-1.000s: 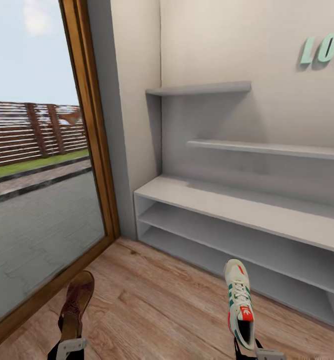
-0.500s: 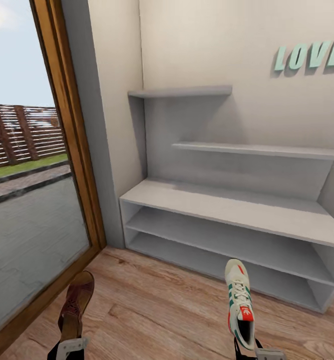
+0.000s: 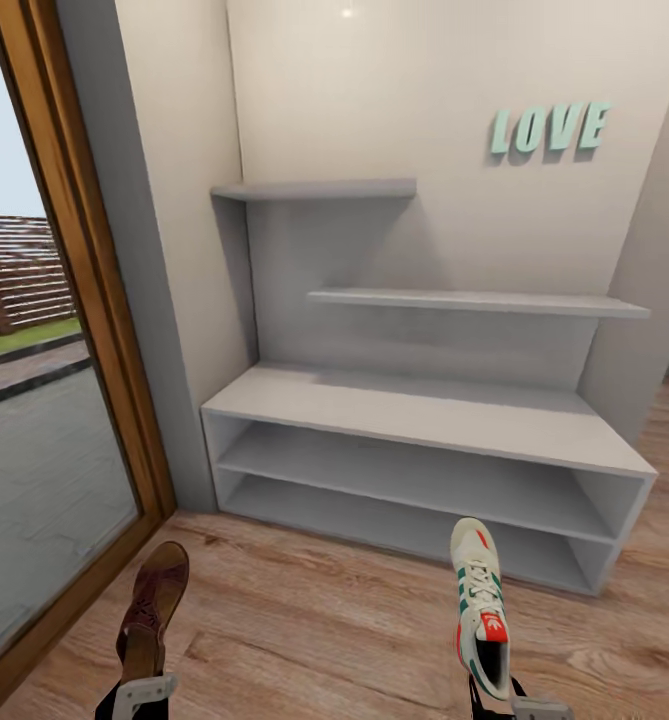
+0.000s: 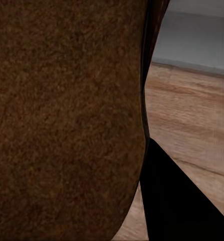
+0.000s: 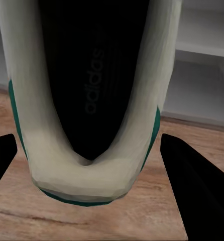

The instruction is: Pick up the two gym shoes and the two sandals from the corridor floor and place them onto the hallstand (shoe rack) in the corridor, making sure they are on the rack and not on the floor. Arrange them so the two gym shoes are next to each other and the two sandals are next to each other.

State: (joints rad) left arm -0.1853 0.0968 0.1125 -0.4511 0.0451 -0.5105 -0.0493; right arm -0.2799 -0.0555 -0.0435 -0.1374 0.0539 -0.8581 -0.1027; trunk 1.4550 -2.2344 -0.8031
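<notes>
- Two shoes are carried: sandal (image 3: 152,610) clamped in left gripper (image 3: 134,697), gym shoe (image 3: 481,603) in right gripper (image 3: 514,705).
- Nothing is placed yet; hallstand (image 3: 424,415) at twelve o'clock.

You get bright, even daylight in the head view, coming in through the glass door (image 3: 34,420) on the left; a small glare spot sits high on the wall (image 3: 346,13). The hallstand (image 3: 424,415) casts soft shadows under its shelves. Both wrist views are soft and blurred, the sandal (image 4: 67,120) and gym shoe (image 5: 87,100) too close for focus.
</notes>
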